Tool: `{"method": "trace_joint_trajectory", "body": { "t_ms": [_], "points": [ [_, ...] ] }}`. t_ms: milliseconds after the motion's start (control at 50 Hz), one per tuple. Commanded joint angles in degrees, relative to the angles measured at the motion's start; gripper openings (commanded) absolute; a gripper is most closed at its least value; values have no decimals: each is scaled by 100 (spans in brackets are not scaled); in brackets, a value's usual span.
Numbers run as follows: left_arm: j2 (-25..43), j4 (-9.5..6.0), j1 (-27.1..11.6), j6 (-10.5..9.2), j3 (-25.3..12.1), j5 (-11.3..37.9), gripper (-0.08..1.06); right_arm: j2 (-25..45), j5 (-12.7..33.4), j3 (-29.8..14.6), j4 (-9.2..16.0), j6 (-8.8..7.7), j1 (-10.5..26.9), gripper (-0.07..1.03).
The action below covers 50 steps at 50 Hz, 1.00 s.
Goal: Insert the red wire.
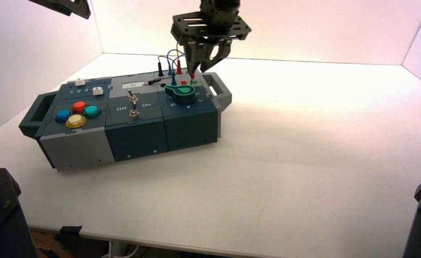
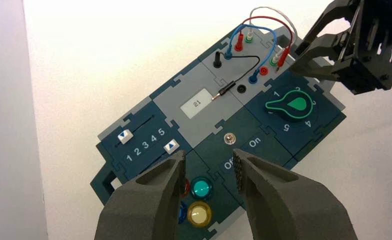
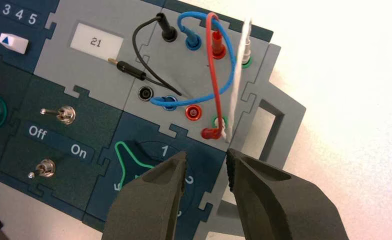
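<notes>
Nearest in this stretch of the box is the green knob [image 1: 180, 94]; just beyond it, the near red socket [image 3: 193, 112] is left unfilled. To the right of that socket, beside the white plug [image 3: 219, 121], the free plug of the red wire [image 3: 212, 133] is seen, leaning, its bare pin pointed down toward the panel. The right gripper [image 1: 197, 70] is held just above and beside it, jaws well parted, nothing gripped; by its nearness, it is judged the arm to be used. The plug lies just off the fingertips, toward the box, so a small approach seems called for, matched to the plug's lean, then a shift left to the socket. Farther off, the wire's other plug is seated upright in the far red socket [image 3: 218, 53]. At far left, the left gripper [image 1: 79, 7] is parked.
</notes>
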Motion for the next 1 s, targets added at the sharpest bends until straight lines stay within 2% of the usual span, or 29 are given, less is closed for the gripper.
{"method": "trace_joint_trajectory", "body": {
  "t_ms": [20, 240, 420, 620, 1000],
  "points": [
    [-18, -9, -18, -9, -79, -26, 52, -79, -9, -229, 18, 0, 0, 44],
    [-18, -9, -26, 0, -88, -26, 52, -35, 35, -308, 18, 0, 0, 43],
    [-18, -9, -26, 0, -79, -26, 52, 35, 114, -360, 18, 0, 0, 35],
    [-18, -9, -18, 0, -79, -26, 52, 123, 149, -413, 18, 0, 0, 31],
    [-18, -9, -18, 0, -79, -26, 52, 149, 149, -545, 18, 0, 0, 33]
  ]
}}
